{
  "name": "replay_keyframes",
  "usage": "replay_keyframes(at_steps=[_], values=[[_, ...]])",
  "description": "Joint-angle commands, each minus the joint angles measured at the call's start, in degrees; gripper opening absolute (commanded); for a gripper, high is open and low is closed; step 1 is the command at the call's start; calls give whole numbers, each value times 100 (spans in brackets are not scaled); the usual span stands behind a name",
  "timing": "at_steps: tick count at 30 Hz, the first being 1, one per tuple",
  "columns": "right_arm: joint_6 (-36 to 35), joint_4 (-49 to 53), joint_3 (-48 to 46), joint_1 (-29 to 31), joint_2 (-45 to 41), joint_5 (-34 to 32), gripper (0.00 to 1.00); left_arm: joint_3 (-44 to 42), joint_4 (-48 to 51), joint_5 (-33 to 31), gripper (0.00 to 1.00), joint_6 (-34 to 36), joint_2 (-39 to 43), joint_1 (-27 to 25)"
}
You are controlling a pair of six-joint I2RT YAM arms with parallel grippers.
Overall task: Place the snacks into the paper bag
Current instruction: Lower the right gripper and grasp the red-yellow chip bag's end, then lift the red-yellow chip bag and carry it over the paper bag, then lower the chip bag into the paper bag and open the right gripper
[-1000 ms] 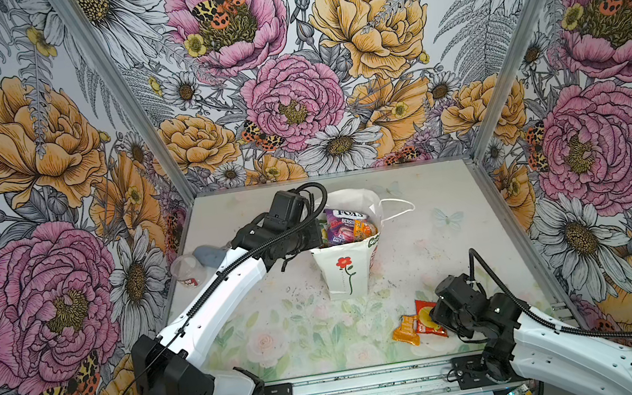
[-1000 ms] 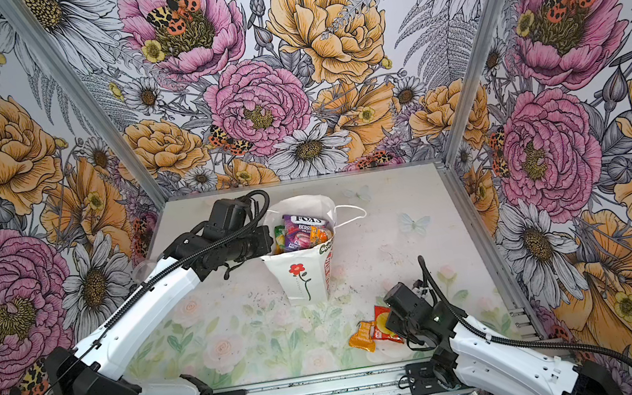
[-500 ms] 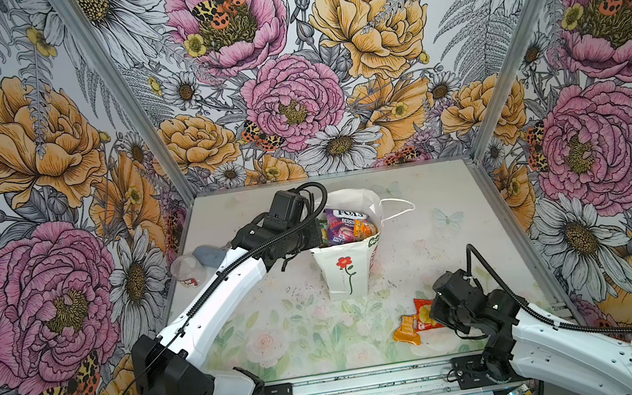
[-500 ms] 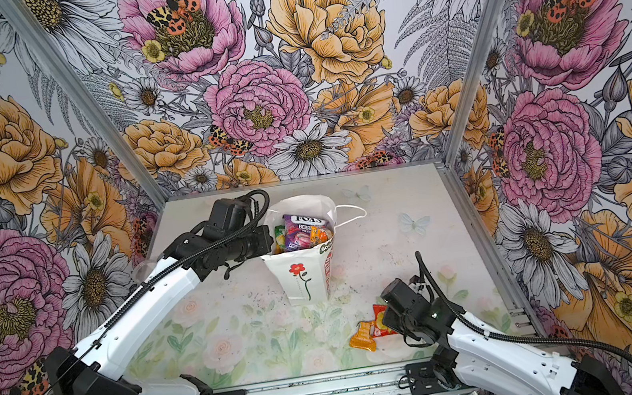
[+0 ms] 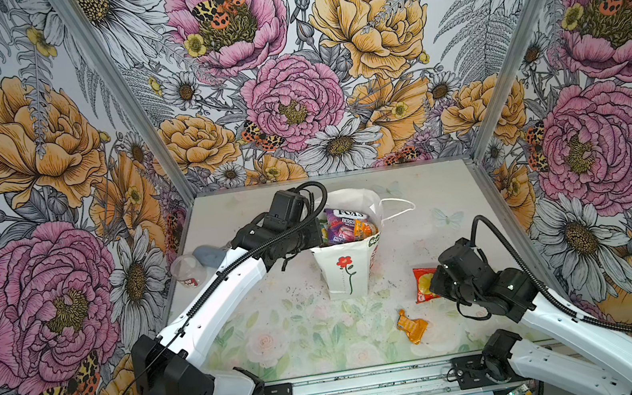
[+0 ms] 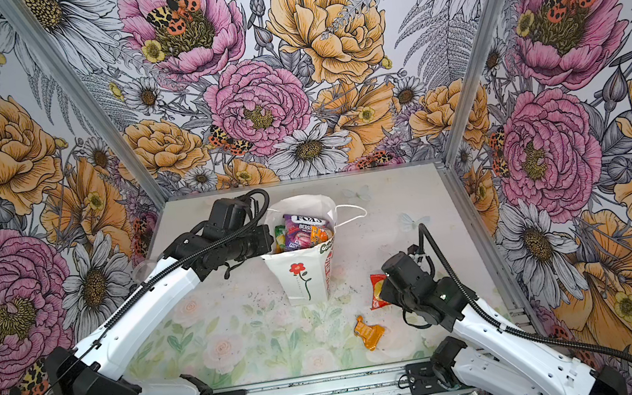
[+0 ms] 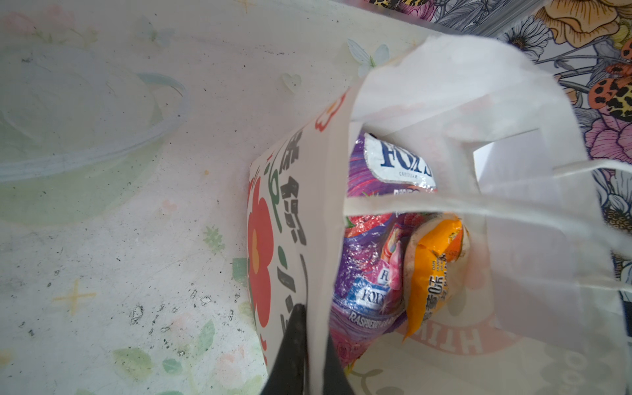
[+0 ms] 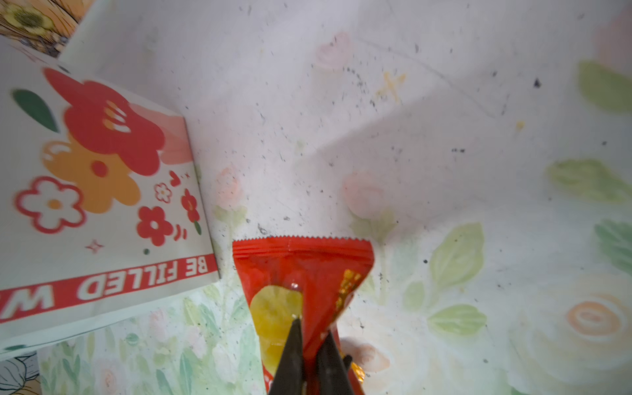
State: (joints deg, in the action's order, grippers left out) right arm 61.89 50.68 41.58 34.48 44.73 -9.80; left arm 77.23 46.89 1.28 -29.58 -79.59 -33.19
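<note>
small red glossy packet [image 8: 301,270], clamped in right gripper [image 8: 313,325], should be lifted high over rim of tall white paper bag [image 7: 307,205] pinched by left gripper [image 7: 311,325]

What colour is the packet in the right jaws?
Red packet with yellow picture; best in right wrist view.

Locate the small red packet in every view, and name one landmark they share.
Both top views: red packet on the right of the paper bag.
Left wrist: not in it.
Right wrist: red packet pinched in the right gripper, beside the paper bag.
Shared landmark: the paper bag, in all views.
</note>
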Motion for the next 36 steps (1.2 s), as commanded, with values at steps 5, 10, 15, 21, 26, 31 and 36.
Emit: replay_keyframes(at_steps=[5,10,15,21,26,31,36], values=[[-1040,364,2047,-187,430,-521,0,67,-295,81,7,145,102,-13],[-1555,355,3294,-183,924,-700,0,64,-298,93,7,137,115,-19],[-1968,277,4326,-178,1424,-628,0,46,-299,32,8,159,172,-21],[-2184,-197,5039,30,2056,-315,0,58,-301,82,8,146,137,14],[-2354,-352,5539,378,2718,-233,0,56,-297,31,8,156,163,14],[-2449,-348,5882,566,3480,237,0,58,-297,57,8,148,154,14],[-2428,-355,6067,711,4179,555,0,46,-295,58,8,153,172,12]])
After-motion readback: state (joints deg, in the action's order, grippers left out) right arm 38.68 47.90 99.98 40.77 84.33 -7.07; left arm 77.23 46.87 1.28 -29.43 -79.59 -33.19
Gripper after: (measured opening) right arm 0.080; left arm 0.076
